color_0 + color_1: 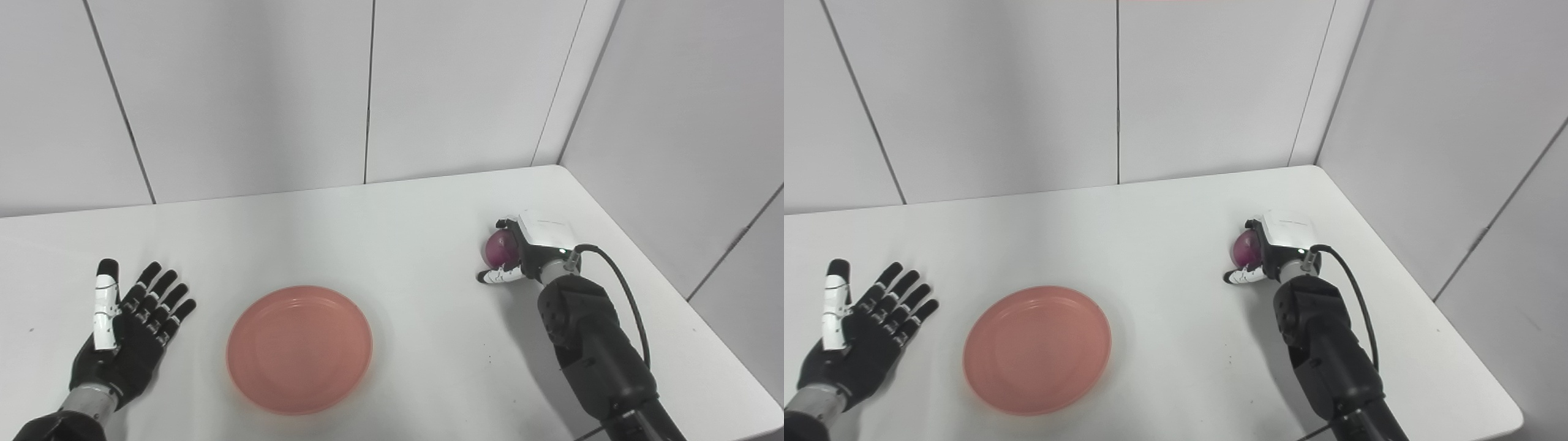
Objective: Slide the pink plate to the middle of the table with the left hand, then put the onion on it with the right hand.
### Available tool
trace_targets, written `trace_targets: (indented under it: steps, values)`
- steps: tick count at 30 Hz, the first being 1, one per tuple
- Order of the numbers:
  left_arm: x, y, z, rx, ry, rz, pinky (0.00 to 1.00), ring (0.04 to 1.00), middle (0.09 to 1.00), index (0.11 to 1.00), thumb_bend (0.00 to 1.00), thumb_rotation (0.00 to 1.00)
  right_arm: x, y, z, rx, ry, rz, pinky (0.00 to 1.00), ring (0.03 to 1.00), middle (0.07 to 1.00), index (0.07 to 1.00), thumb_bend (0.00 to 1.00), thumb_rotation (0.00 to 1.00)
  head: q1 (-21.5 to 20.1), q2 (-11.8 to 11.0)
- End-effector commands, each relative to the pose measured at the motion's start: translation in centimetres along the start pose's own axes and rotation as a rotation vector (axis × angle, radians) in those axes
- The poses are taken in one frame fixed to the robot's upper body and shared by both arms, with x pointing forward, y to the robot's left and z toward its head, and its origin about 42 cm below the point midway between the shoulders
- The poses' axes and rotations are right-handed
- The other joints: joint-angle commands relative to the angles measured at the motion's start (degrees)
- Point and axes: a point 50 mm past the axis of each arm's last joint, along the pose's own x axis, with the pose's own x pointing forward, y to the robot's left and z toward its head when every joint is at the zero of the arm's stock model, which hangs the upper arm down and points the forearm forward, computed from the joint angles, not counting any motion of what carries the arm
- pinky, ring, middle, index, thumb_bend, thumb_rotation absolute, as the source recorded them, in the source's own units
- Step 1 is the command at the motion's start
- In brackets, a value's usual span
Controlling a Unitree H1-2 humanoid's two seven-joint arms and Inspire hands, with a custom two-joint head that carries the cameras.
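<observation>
A white table [392, 220] is seen from above, set into a corner of pale grey wall panels [245, 92]. A round pink plate [299, 349] lies flat near the front edge, roughly at the middle of the table's width and empty.

The right arm [594, 343], black with a cable looping beside it, is stretched toward the right side of the table. The left hand [125, 334] rests palm up on the table to the left of the plate, clear of its rim, with fingers spread and nothing held.

The right hand [520, 251] is curled around a small purple onion [500, 247], well apart from the plate; fingers are seen above it and the thumb below. Whether the onion is lifted or still touching the table cannot be told.

The plate appears placed; the carry remains. The round, smooth onion could slip from a loose grasp, and released high or off-centre, it could roll off the shallow plate.
</observation>
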Motion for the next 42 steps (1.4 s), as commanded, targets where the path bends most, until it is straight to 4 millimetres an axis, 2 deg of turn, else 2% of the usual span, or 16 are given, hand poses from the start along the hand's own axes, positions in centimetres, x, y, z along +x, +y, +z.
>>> trace_targets:
  steps: [1, 10, 13, 18, 19, 20, 21, 22, 24, 30, 33, 37, 42]
  values:
    - [-0.42, 0.90, -1.46, 0.000, 0.063, 0.040, 1.00, 0.982, 0.986, 1.000, 0.74, 0.91, 0.49, -2.24, -0.34, -0.011, 0.019, -0.066, 0.47, 0.692, 0.806, 0.827, 0.97, 0.38, 0.08, 0.09]
    - [-0.44, 0.84, -1.46, 0.001, 0.064, 0.041, 1.00, 0.982, 0.987, 1.000, 0.73, 0.92, 0.45, -2.17, -0.35, 0.003, 0.016, -0.058, 0.44, 0.655, 0.778, 0.815, 0.95, 0.36, 0.16, 0.19]
    - [-0.45, 0.86, -1.44, 0.000, 0.065, 0.041, 1.00, 0.981, 0.987, 1.000, 0.73, 0.92, 0.59, -2.11, -0.47, 0.008, 0.009, -0.034, 0.43, 0.608, 0.734, 0.786, 0.92, 0.31, 0.19, 0.31]
    - [-0.46, 0.77, -1.41, -0.001, 0.065, 0.049, 1.00, 0.973, 0.980, 1.000, 0.73, 0.92, 0.83, -2.06, -0.66, 0.002, 0.024, 0.019, 0.45, 0.592, 0.691, 0.724, 0.85, 0.18, 0.19, 0.31]
    - [-0.47, 0.74, -1.40, 0.000, 0.064, 0.047, 1.00, 0.973, 0.980, 1.000, 0.73, 0.92, 0.85, -2.05, -0.69, 0.005, 0.027, 0.023, 0.40, 0.541, 0.650, 0.723, 0.84, 0.15, 0.20, 0.45]
    - [-0.48, 0.72, -1.40, 0.001, 0.065, 0.046, 1.00, 0.974, 0.982, 1.000, 0.73, 0.93, 0.86, -2.04, -0.72, 0.008, 0.030, 0.026, 0.32, 0.440, 0.567, 0.720, 0.83, 0.09, 0.20, 0.45]
    - [-0.48, 0.70, -1.40, 0.002, 0.065, 0.044, 1.00, 0.975, 0.983, 1.000, 0.73, 0.93, 0.85, -2.01, -0.77, 0.013, 0.032, 0.030, 0.31, 0.430, 0.559, 0.720, 0.82, 0.08, 0.20, 0.45]
    - [-0.49, 0.68, -1.40, 0.002, 0.065, 0.044, 1.00, 0.974, 0.983, 1.000, 0.73, 0.93, 0.84, -2.00, -0.80, 0.016, 0.033, 0.032, 0.25, 0.344, 0.508, 0.724, 0.67, 0.03, 0.20, 0.45]
    - [-0.50, 0.69, -1.40, 0.007, 0.066, 0.044, 1.00, 0.972, 0.980, 1.000, 0.73, 0.93, 0.83, -1.94, -0.84, 0.022, 0.041, 0.040, 0.22, 0.309, 0.483, 0.725, 0.60, 0.01, 0.20, 0.45]
    - [-0.54, 0.72, -1.33, 0.004, 0.066, 0.040, 1.00, 0.974, 0.982, 1.000, 0.73, 0.92, 0.77, -1.86, -0.90, 0.012, 0.041, 0.051, 0.27, 0.365, 0.482, 0.703, 0.57, 0.00, 0.25, 0.61]
    - [-0.56, 0.71, -1.29, 0.002, 0.065, 0.038, 1.00, 0.975, 0.983, 1.000, 0.74, 0.92, 0.76, -1.80, -0.94, 0.015, 0.046, 0.060, 0.23, 0.326, 0.478, 0.700, 0.57, 0.00, 0.24, 0.64]
    - [-0.50, 0.64, -1.30, 0.001, 0.065, 0.043, 1.00, 0.972, 0.979, 1.000, 0.75, 0.90, 0.79, -1.83, -1.07, 0.010, 0.048, 0.068, 0.28, 0.379, 0.483, 0.694, 0.57, 0.00, 0.66, 0.83]
    - [-0.43, 0.45, -1.38, -0.003, 0.064, 0.038, 1.00, 0.972, 0.980, 1.000, 0.75, 0.89, 0.57, -2.31, -0.79, 0.002, 0.030, 0.057, 0.25, 0.348, 0.481, 0.687, 0.57, 0.00, 1.23, 0.94]
